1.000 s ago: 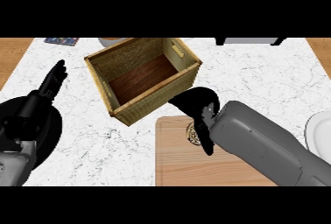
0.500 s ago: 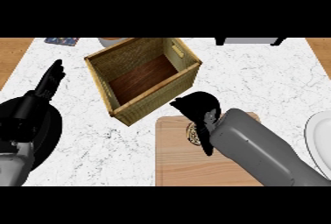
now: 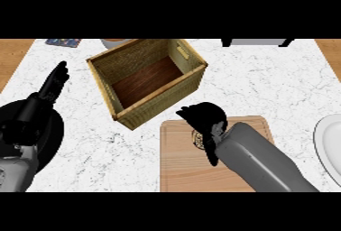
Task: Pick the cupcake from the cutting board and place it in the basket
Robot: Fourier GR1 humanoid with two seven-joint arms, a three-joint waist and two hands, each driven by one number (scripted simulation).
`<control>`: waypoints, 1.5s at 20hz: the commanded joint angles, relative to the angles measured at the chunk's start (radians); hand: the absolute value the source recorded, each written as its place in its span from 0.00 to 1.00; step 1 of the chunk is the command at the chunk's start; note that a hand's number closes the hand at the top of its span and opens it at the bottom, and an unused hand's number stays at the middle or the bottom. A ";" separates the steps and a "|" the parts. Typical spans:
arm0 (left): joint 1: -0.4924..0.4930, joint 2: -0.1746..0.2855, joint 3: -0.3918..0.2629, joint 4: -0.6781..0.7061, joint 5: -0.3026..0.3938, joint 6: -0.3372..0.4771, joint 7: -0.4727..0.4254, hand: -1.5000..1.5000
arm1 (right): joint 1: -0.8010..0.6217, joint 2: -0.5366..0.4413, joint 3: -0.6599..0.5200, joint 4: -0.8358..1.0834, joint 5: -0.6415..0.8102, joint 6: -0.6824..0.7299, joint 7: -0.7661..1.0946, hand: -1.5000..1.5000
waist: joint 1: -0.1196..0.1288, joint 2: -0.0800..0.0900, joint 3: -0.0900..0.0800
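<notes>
Head view gave us a white marble counter (image 3: 266, 85) veined in grey, running almost edge to edge, with strips of warm wood (image 3: 13, 58) showing at its far left and far right corners. On it, up and left of centre, sat the basket (image 3: 163, 106): rectangular, open-topped, turned at an angle, with woven straw-coloured walls, a pale rim and a dark wooden floor. Just beside its near corner lay the cutting board (image 3: 183, 171), a light wooden rectangle with rounded corners and a shallow groove inside its edge. We saw part of a round white plate (image 3: 329, 140) at the right edge.

We found the right hand (image 3: 203, 116), black on a grey forearm, over the board's upper edge, its fingers and thumb still spread open at the cupcake (image 3: 198, 136). The cupcake was on the board beneath that hand; only a small brownish, speckled patch of it showed. The left hand (image 3: 47, 92) rested at the left edge, fingers straight and pointing away, holding nothing.
</notes>
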 commanded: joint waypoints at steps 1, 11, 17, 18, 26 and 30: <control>0.048 -0.031 0.005 -0.023 -0.035 -0.009 -0.015 0.50 | 0.023 0.028 -0.046 0.020 0.076 0.014 -0.043 0.00 | 0.001 0.000 0.000; -0.021 -0.079 0.030 0.039 -0.094 -0.012 -0.016 0.50 | 0.112 0.059 -0.073 0.055 0.221 0.004 -0.101 0.00 | -0.002 0.000 0.000; -0.023 -0.082 0.060 -0.025 -0.073 -0.065 0.034 0.50 | 0.085 0.072 -0.126 0.136 0.296 0.021 -0.200 0.00 | 0.001 0.000 0.000; -0.008 -0.086 0.060 0.021 -0.103 -0.050 -0.006 0.50 | 0.104 0.086 -0.113 0.177 0.320 -0.027 -0.217 0.00 | 0.001 0.001 0.000; 0.014 -0.107 0.082 0.019 -0.109 -0.067 -0.042 0.50 | 0.080 0.126 -0.157 0.263 0.385 -0.073 -0.300 1.00 | 0.003 0.001 0.000; 0.015 -0.119 0.071 0.028 -0.144 -0.050 -0.057 0.50 | 0.068 0.128 -0.144 0.342 0.431 -0.166 -0.393 1.00 | 0.005 0.003 0.000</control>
